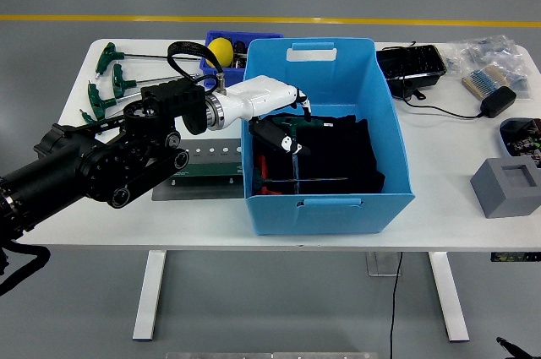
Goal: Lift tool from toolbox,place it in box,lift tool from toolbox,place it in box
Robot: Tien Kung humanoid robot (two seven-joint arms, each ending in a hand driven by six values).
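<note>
No legible text, label, brand, number or sign found on any item; markings on the blue box (338,135) and tabletop (439,165) items unreadable.

Your left hand (275,118) sits over the left wall of the blue box (325,198), whose tall sides block any low sideways path; the top is the only way in or out. Inside, dark cloth (338,152) and long thin tools (304,179) cover the floor. Left of the box, the green-handled tools (106,80) and the flat perforated plate (211,165) crowd the table (439,182) beneath your arm. Right of the box you have bare tabletop up to the grey block (507,186), with a black cable (448,110) and tray (412,63) further back.
</note>
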